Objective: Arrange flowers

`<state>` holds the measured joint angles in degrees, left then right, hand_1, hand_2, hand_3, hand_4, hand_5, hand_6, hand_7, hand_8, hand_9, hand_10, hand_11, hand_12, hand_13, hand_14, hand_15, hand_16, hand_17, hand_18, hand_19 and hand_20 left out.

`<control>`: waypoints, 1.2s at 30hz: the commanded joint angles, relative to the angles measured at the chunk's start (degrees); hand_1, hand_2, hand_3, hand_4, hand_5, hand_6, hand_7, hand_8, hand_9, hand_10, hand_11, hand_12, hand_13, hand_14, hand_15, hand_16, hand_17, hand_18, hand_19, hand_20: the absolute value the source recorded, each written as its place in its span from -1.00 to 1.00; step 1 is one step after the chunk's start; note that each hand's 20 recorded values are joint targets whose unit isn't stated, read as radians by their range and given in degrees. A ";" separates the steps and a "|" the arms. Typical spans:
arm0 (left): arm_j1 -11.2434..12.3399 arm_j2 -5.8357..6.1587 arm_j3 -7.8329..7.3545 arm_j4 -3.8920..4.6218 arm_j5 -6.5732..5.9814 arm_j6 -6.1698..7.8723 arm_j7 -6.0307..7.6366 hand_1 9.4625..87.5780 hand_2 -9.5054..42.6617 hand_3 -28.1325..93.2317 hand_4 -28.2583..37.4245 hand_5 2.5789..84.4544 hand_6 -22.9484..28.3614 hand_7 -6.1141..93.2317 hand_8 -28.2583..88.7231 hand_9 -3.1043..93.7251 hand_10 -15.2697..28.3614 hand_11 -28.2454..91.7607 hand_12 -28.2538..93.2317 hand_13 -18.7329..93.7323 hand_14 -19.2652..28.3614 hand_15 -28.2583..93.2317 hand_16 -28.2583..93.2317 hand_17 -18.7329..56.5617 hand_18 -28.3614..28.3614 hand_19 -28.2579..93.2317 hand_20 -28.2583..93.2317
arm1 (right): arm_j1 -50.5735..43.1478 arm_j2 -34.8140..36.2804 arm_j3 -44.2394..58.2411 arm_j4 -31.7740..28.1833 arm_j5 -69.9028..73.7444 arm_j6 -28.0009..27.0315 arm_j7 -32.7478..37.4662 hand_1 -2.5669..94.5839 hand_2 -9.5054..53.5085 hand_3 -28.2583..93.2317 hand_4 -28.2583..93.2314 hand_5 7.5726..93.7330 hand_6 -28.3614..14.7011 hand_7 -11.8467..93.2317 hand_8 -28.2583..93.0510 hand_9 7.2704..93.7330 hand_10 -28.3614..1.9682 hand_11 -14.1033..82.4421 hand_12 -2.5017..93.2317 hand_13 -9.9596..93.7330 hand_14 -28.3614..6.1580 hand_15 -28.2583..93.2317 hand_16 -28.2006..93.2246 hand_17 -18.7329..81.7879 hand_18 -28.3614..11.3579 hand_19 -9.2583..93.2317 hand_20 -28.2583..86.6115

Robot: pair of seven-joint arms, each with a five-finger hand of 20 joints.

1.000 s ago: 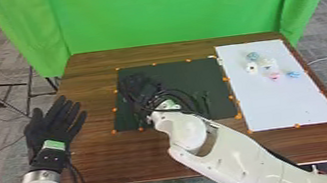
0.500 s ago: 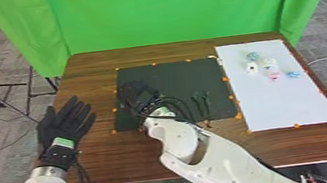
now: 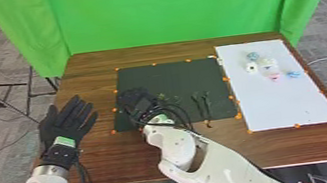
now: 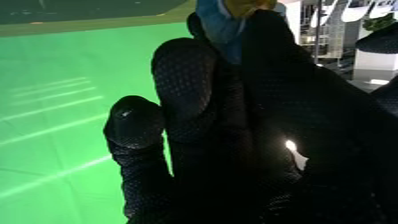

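Left hand [image 3: 67, 124] left of the dark mat [image 3: 176, 73]: open, straight fingers fanned a little, black knit glove. Over the mat's left half, right hand [image 3: 136, 100]: fingers and thumb closed on a blue-and-yellow bloom [image 4: 222, 25], soft, cloth-like, creased. Possible trouble: bloom slipping or twisting loose, from a hold apparently near the fingertips; petals crushed by too hard a squeeze. Stem hidden; tilt not to be judged. Right of that hand, above the mat, looped black cables [image 3: 183, 111], smooth, rounded: apt, on a low sweep, to snag the slender dark pieces [image 3: 207, 104] on the matte mat's right part, long, thin, perhaps stems. Right of the mat, smooth white rectangular board [image 3: 300, 103] with small rounded pieces [image 3: 268, 64] in pale blue, white and pink; kind uncertain.
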<state>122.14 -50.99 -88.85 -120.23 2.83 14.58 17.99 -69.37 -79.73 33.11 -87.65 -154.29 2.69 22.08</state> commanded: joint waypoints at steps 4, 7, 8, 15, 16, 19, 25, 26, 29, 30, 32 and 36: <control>0.18 -0.55 -0.31 -0.04 -0.27 0.55 -0.46 -0.60 0.10 0.64 -1.00 -0.01 0.18 -0.43 -0.71 -0.08 0.35 -0.09 -0.33 -0.13 0.47 0.25 -0.67 -0.62 0.54 0.18 -0.35 | -0.60 0.15 0.31 -2.05 0.54 -1.86 0.12 0.11 -1.00 0.73 -1.00 0.35 0.19 -0.31 -0.61 0.38 -0.10 -0.35 -0.58 0.61 0.24 0.34 0.15 0.27 -0.64 1.00 0.14; 0.35 -0.52 -0.34 -0.25 -0.56 0.92 -0.15 -0.60 0.10 0.64 -1.00 -0.01 0.18 -0.43 -0.71 -0.08 0.35 -0.09 -0.33 -0.13 0.47 0.25 -0.67 -0.62 0.54 0.18 -0.35 | -0.84 0.19 0.52 -2.27 0.38 -2.31 -0.17 0.06 -1.00 0.75 -1.00 0.31 0.18 -0.32 -0.76 0.36 -0.14 -0.35 -0.59 0.60 0.20 0.35 0.12 0.26 -0.65 1.00 0.14; 0.08 -0.42 -0.22 -0.10 -0.54 0.69 -0.15 -0.60 0.10 0.64 -1.00 -0.01 0.18 -0.43 -0.71 -0.09 0.35 -0.09 -0.33 -0.13 0.47 0.25 -0.67 -0.62 0.54 0.18 -0.35 | -0.46 0.41 0.20 -2.33 0.88 -2.20 0.39 0.05 -1.00 0.76 -1.00 0.30 0.17 -0.33 -0.76 0.36 -0.15 -0.35 -0.59 0.60 0.19 0.35 0.11 0.26 -0.65 1.00 0.14; 0.66 -1.64 -0.62 -0.22 -0.54 0.36 -0.15 -0.60 0.10 0.64 -1.00 -0.01 0.18 -0.43 -0.71 -0.09 0.36 -0.09 -0.33 -0.13 0.48 0.26 -0.67 -0.61 0.54 0.18 -0.35 | -1.61 1.73 3.21 -5.33 2.04 -5.09 1.11 0.01 -1.00 0.77 -1.00 0.25 0.14 -0.36 -0.75 0.30 -0.19 -0.36 -0.60 0.57 0.11 0.37 0.06 0.25 -0.67 1.00 0.12; 0.98 -2.01 -0.72 -0.34 -0.49 0.05 0.01 -0.60 0.10 0.64 -1.00 -0.01 0.18 -0.43 -0.71 -0.09 0.36 -0.09 -0.33 -0.13 0.48 0.26 -0.67 -0.61 0.54 0.18 -0.35 | -1.71 3.14 4.12 -7.70 4.08 -7.05 2.34 -0.01 -1.00 0.77 -1.00 0.24 0.13 -0.36 -0.75 0.29 -0.20 -0.37 -0.60 0.57 0.10 0.38 0.05 0.25 -0.68 1.00 0.12; 1.78 -1.91 -0.52 -0.69 -0.61 -0.58 1.22 -0.60 0.10 0.64 -1.00 -0.02 0.18 -0.43 -0.71 -0.09 0.35 -0.09 -0.33 -0.13 0.48 0.26 -0.67 -0.61 0.54 0.18 -0.35 | -4.61 8.37 10.11 -14.97 4.98 -7.83 3.02 -0.08 -1.00 0.79 -1.00 0.06 0.03 -0.41 -0.73 0.12 -0.35 -0.39 -0.60 0.45 -0.05 0.45 -0.07 0.20 -0.73 1.00 0.11; 3.06 -1.60 -0.68 -1.24 -1.49 -1.32 3.08 -0.60 0.10 0.64 -1.00 -0.02 0.18 -0.43 -0.71 -0.09 0.35 -0.09 -0.33 -0.13 0.48 0.26 -0.67 -0.62 0.54 0.18 -0.35 | -8.93 17.40 25.20 -20.88 12.48 -15.46 11.15 -0.14 -1.00 0.78 -1.00 -0.25 -0.15 -0.55 -0.68 -0.16 -0.59 -0.46 -0.60 0.27 -0.30 0.49 -0.16 0.12 -0.82 0.98 0.09; 3.24 -1.52 -0.78 -1.38 -1.31 -1.27 3.16 -0.60 0.10 0.64 -1.00 -0.02 0.17 -0.43 -0.71 -0.09 0.35 -0.09 -0.33 -0.13 0.48 0.26 -0.67 -0.62 0.54 0.18 -0.35 | -10.54 18.40 29.15 -22.00 14.72 -19.67 11.54 -0.17 -1.00 0.77 -0.99 -0.31 -0.18 -0.57 -0.67 -0.23 -0.65 -0.49 -0.60 0.22 -0.35 0.47 -0.18 0.10 -0.84 0.96 0.08; 4.56 -0.74 -1.49 -2.26 -1.72 -1.43 5.35 -0.60 0.10 0.64 -1.00 -0.02 0.17 -0.42 -0.71 -0.10 0.35 -0.09 -0.33 -0.13 0.48 0.26 -0.67 -0.62 0.54 0.17 -0.35 | -13.28 22.57 34.96 -21.44 14.55 -19.06 12.93 -0.21 -1.00 0.75 -0.98 -0.47 -0.22 -0.61 -0.66 -0.42 -0.67 -0.54 -0.61 0.04 -0.47 0.38 -0.25 -0.01 -0.88 0.88 0.05; 5.09 -0.21 -1.91 -2.56 -1.80 -1.53 6.30 -0.60 0.10 0.64 -1.00 -0.02 0.17 -0.42 -0.71 -0.10 0.35 -0.09 -0.33 -0.13 0.47 0.26 -0.67 -0.62 0.54 0.17 -0.35 | -13.35 24.17 36.15 -20.59 13.95 -19.40 13.77 -0.22 -1.00 0.75 -0.98 -0.47 -0.22 -0.61 -0.67 -0.44 -0.67 -0.55 -0.62 0.01 -0.48 0.35 -0.27 -0.03 -0.88 0.86 0.05; 5.35 -0.39 -2.27 -2.67 -1.75 -1.22 7.08 -0.60 0.09 0.64 -1.00 -0.03 0.17 -0.43 -0.71 -0.10 0.35 -0.09 -0.33 -0.13 0.47 0.26 -0.67 -0.61 0.54 0.17 -0.35 | -13.52 25.55 38.77 -19.46 15.04 -21.62 15.34 -0.23 -1.00 0.75 -0.98 -0.44 -0.18 -0.61 -0.67 -0.44 -0.62 -0.56 -0.63 -0.04 -0.51 0.31 -0.29 -0.06 -0.89 0.83 0.05; 6.14 -0.32 -2.16 -3.51 -2.26 1.66 10.72 -0.60 0.09 0.65 -1.00 -0.02 0.17 -0.42 -0.71 -0.09 0.35 -0.08 -0.32 -0.13 0.47 0.26 -0.66 -0.61 0.54 0.17 -0.35 | -11.18 26.62 40.97 -15.60 16.79 -21.61 16.33 -0.20 -1.00 0.76 -1.00 -0.31 -0.07 -0.57 -0.69 -0.41 -0.49 -0.54 -0.65 -0.38 -0.63 0.12 -0.36 -0.31 -0.81 0.56 0.01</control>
<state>126.44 -51.65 -90.18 -122.35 1.28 14.02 24.67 -82.28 -59.30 69.72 -109.61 -136.46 -20.55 34.65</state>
